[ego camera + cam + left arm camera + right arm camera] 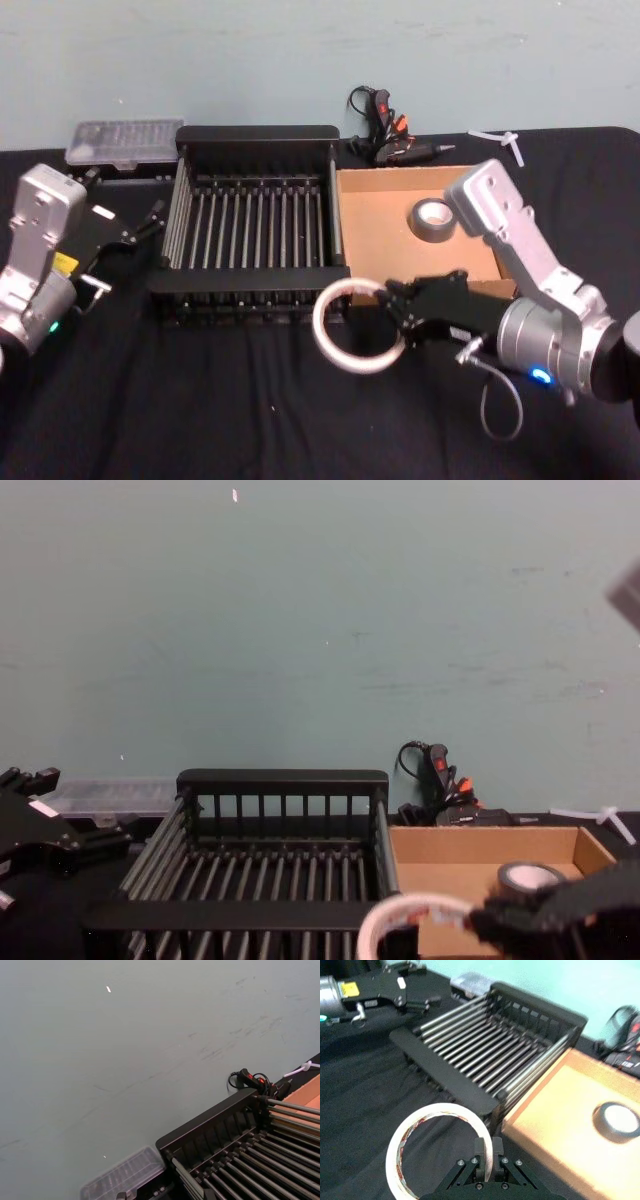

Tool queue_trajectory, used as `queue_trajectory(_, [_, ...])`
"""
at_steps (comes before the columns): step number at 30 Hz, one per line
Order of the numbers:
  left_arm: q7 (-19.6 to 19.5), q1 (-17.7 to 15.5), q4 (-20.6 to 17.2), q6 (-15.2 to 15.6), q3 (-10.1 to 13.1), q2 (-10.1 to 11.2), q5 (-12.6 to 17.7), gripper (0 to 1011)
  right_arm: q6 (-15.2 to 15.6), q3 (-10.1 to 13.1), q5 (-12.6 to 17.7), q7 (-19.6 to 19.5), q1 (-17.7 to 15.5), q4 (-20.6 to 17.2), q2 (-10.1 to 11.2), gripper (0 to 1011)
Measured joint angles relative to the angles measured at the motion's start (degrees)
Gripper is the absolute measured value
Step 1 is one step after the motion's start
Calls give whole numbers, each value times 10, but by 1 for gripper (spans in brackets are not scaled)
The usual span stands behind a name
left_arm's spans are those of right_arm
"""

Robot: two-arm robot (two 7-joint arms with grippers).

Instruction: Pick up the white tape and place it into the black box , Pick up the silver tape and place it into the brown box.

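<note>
Soft, even room light falls from above, with faint shadows and no hard glare. The black cloth on the counter [200,400] swallows detail. The head view is mildly soft. In the right wrist view the silver tape [616,1121] and brown box [560,1130] are blurred, and the white tape [437,1147] is sharper.

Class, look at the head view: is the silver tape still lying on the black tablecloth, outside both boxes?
No: the silver tape lies inside the brown box, while the right gripper holds the white tape.
</note>
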Motion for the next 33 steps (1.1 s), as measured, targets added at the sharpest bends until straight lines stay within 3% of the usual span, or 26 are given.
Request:
queue_trajectory(11, [0, 0, 0, 0, 0, 0, 0, 1001, -57, -4, -17, -10, 47, 26, 1, 97])
queue_trajectory(17, [0, 0, 0, 0, 0, 0, 0, 1001, -80, -16, -33, -12, 91, 65, -9, 97])
queue_trajectory(26, [0, 0, 0, 0, 0, 0, 0, 1001, -120, -44, -62, -11, 166, 150, -39, 97])
queue_trajectory(33, [0, 0, 0, 0, 0, 0, 0, 1001, -157, -67, -87, -10, 228, 238, -74, 97])
